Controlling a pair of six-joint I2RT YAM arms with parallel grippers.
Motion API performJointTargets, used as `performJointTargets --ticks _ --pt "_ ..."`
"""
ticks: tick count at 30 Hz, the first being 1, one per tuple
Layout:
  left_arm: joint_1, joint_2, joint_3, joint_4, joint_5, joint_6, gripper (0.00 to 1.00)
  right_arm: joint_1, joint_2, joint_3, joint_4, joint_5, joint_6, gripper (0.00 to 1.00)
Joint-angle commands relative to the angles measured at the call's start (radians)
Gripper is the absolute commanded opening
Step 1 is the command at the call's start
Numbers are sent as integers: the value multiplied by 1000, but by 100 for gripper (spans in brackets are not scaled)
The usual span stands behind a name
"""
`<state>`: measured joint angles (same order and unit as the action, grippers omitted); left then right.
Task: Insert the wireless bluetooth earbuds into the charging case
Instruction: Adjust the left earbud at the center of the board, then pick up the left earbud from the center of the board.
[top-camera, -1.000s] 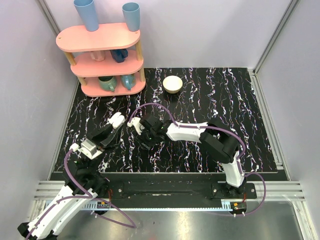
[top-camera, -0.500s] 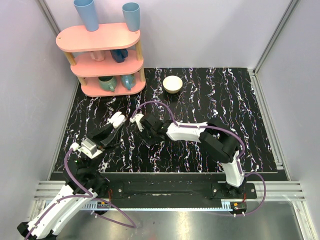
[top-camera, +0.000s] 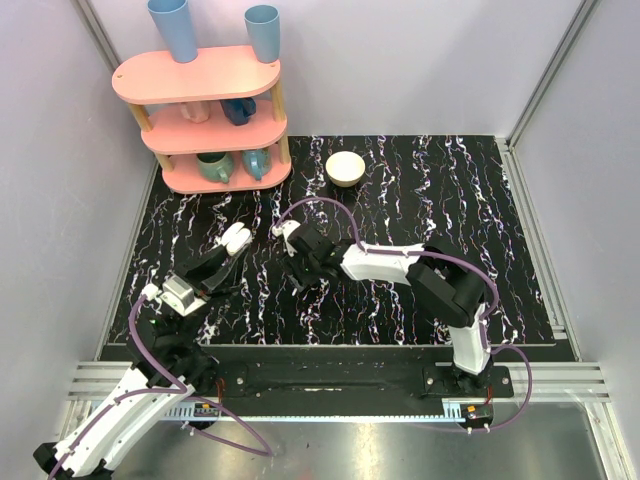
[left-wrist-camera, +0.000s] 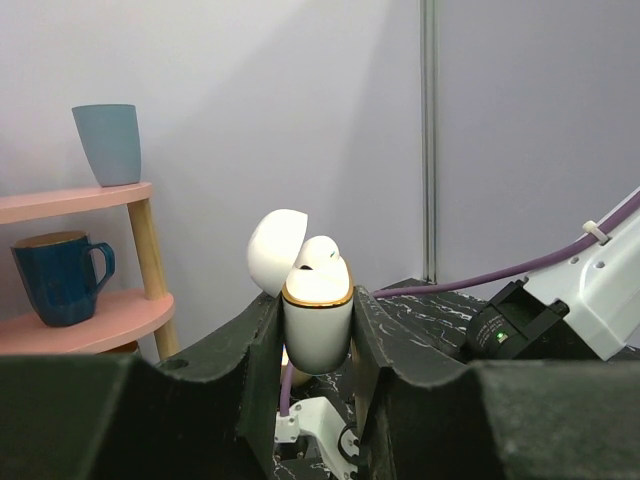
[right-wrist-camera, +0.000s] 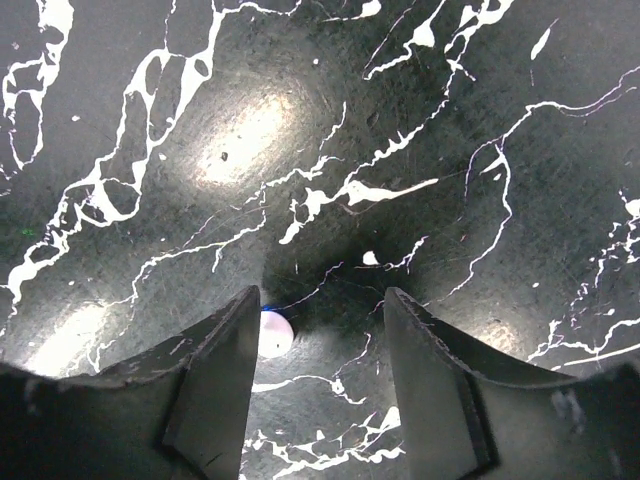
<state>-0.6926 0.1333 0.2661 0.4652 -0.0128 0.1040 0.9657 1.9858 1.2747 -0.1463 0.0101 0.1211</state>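
Left tool (left-wrist-camera: 316, 305) clamps the open charging case (left-wrist-camera: 318, 335), one earbud (left-wrist-camera: 320, 252) seated inside. Right tool (right-wrist-camera: 322, 305) stands wide, second earbud (right-wrist-camera: 274, 333) beside one finger

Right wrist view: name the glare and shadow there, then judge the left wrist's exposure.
Right wrist view: two soft glare patches on the marble table, a dark shadow between the right tool's fingers. Left wrist view: evenly lit wall, charging case sharp, the left tool's fingers nearly black.

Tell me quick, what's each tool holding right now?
Left tool: closed on the charging case, lid open.
Right tool: open, gripping nothing; a small white earbud sits beside one finger.
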Motion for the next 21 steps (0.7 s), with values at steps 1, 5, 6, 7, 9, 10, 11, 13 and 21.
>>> performJointTargets --ticks 1,5,6,7,9,10,11,13,21 --pt "-1 5 -4 44 -4 -7 0 -5 -74 23 11 22 81 60" --pt "-1 -4 -4 38 -12 -3 0 -4 -97 51 -36 114 318 61" --pt "-1 -8 -4 36 -13 0 0 -4 -102 58 -76 163 372 61" --pt "-1 -9 -4 33 -15 3 0 -4 -102 70 -94 177 424 60" --pt "-1 -14 -5 33 -16 6 0 -1 -101 81 -143 229 558 60" --pt "-1 -12 -5 32 -18 5 0 5 -102 93 -154 243 607 61" --pt "-2 -14 -5 30 -18 5 0 10 -101 101 -163 254 627 62" --pt "-1 -15 -5 27 -19 6 0 21 -94 123 -199 298 691 62" --pt "-1 -32 -11 27 -32 11 0 47 -47 242 -444 458 951 62"
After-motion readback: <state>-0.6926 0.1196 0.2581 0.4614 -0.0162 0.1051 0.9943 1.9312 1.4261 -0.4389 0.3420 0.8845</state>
